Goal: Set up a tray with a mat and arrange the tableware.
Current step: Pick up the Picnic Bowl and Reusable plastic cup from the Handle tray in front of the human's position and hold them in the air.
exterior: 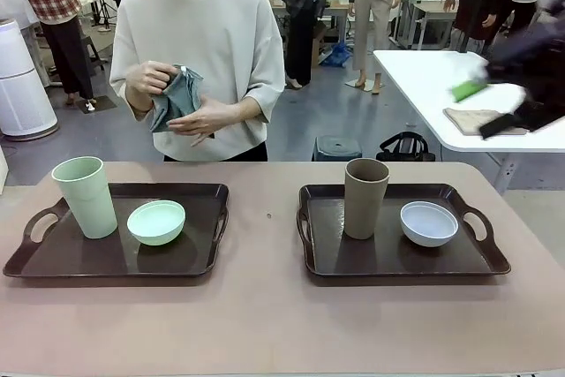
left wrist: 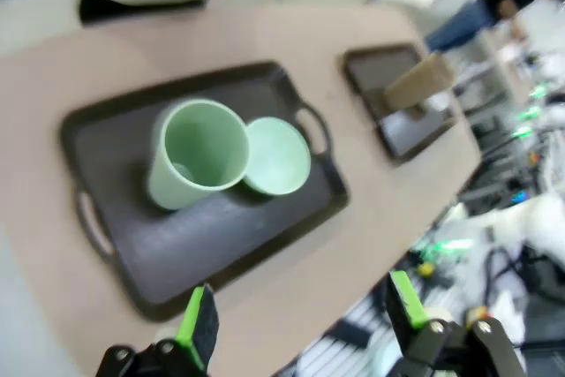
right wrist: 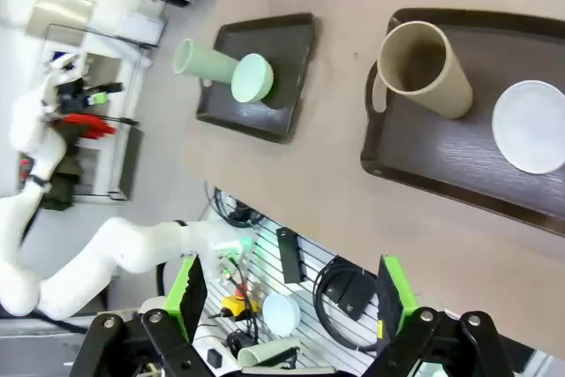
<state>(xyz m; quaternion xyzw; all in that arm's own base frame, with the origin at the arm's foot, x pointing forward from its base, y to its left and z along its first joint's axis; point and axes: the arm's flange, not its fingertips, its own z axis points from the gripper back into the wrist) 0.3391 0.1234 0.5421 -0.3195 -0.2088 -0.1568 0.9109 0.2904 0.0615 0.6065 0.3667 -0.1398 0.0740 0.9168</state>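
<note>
**Desk** (exterior: 265,324): 1 pinkish-brown surface carrying 2 dark trays side by side. It lies well below both sets of fingers.

**Person** (exterior: 199,41): stands at the far edge, both hands on a folded grey-teal cloth (exterior: 177,99) held at chest height. It is probably the mat, though that cannot be confirmed.

**Left tray** (left wrist: 132,262): lies ahead of the left fingers (left wrist: 192,324), beyond their tips and well apart from them. No mat is visible on it.

**Right tray** (right wrist: 424,174): lies ahead of the right fingers (right wrist: 185,293), nearer the greater-x finger of the pair and well apart. No mat is visible on it either.

**Tumblers**: the mint-green tumbler (exterior: 86,196) stands upright on the left tray. The brown tumbler (exterior: 365,198) stands upright on the right tray.

**Bowls**: the green bowl (exterior: 156,222) sits just beside its tumbler. The pale bowl (exterior: 429,222) sits near the brown tumbler, with a gap between them.

**Fingers**: both pairs are spread wide and carry nothing, and neither touches anything.

**Assessment**: the task appears to be at its opening step. The tableware sits directly on bare trays and the cloth is not yet laid.

**Next move**: a mat has to go under the tableware, so 1 tray probably needs clearing first. That calls for a descent onto a tumbler, with the fingers straddling its wall. Care is needed not to knock the bowl alongside, above all on the left tray.
</note>
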